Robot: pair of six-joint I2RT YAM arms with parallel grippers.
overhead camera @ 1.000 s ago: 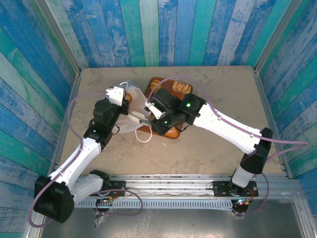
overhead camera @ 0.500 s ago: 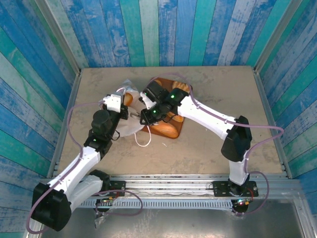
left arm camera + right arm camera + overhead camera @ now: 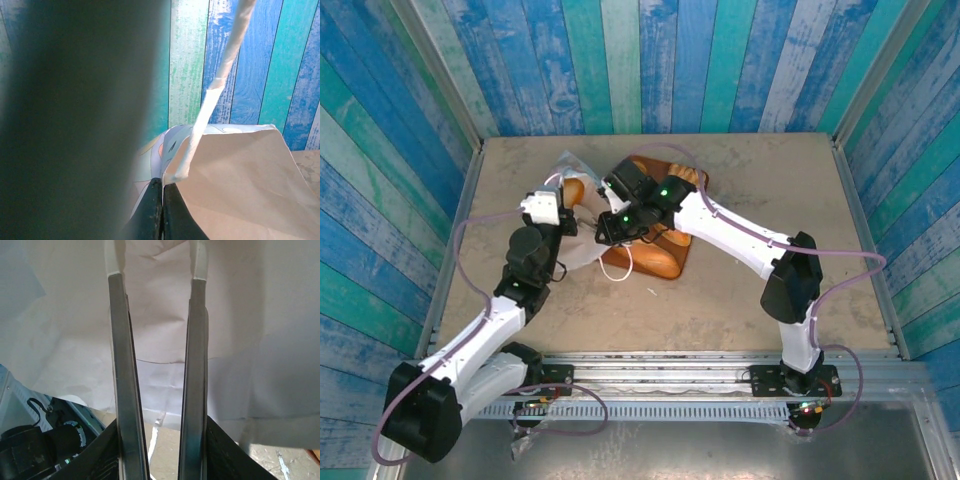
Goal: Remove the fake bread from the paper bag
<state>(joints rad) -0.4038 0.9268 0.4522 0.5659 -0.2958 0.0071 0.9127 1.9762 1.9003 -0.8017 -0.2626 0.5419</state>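
The white paper bag (image 3: 578,243) lies tipped on the table left of centre, and one cord handle (image 3: 617,266) trails toward the front. My left gripper (image 3: 563,216) is shut on the bag's rim; its jaws pinch the paper edge (image 3: 167,182) beside the other cord handle (image 3: 220,85). My right gripper (image 3: 603,228) is at the bag's mouth, open. Its fingers (image 3: 117,340) stand apart with white bag paper (image 3: 160,315) behind them and nothing between them. An orange-tan bread piece (image 3: 575,190) shows at the bag's far side. More bread (image 3: 686,178) lies at the far end of the tray.
A flat brown tray (image 3: 660,258) lies right of the bag, under my right arm. Blue and green plank walls surround the table on three sides. The left arm's body (image 3: 30,455) shows low left in the right wrist view.
My right gripper has moved further left at the bag's mouth. My left gripper has shifted slightly back and left with the bag's rim, and the loose handle has moved.
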